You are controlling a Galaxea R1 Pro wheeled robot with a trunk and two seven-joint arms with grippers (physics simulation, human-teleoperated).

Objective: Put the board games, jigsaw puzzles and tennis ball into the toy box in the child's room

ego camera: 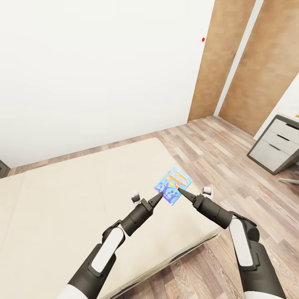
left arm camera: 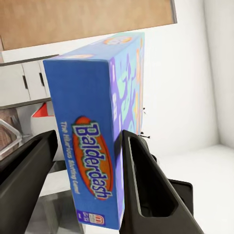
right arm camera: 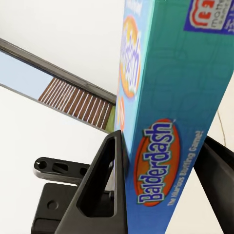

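Blue card sits between both pairs of dark fingers: the left gripper [ego camera: 161, 195] and the right gripper [ego camera: 181, 191] each meet an opposite edge of the small blue board game [ego camera: 173, 185], which reads "Balderdash" on its edge. In the left wrist view the box [left arm camera: 100, 131] stands between the two fingers [left arm camera: 146, 195], one pressed against its face, the other just beside it. In the right wrist view one finger [right arm camera: 105, 190] lies flat against the box [right arm camera: 170, 122], the other close at its far side. Both pincers look clenched on it.

From the head camera, the game sits over the beige bed [ego camera: 83, 199], near the mattress's far corner. At three o'clock stands the table [ego camera: 276, 145] with white drawers; at one o'clock, wooden doors [ego camera: 245, 62]. Wood-plank floor [ego camera: 216, 149] lies between bed and table.
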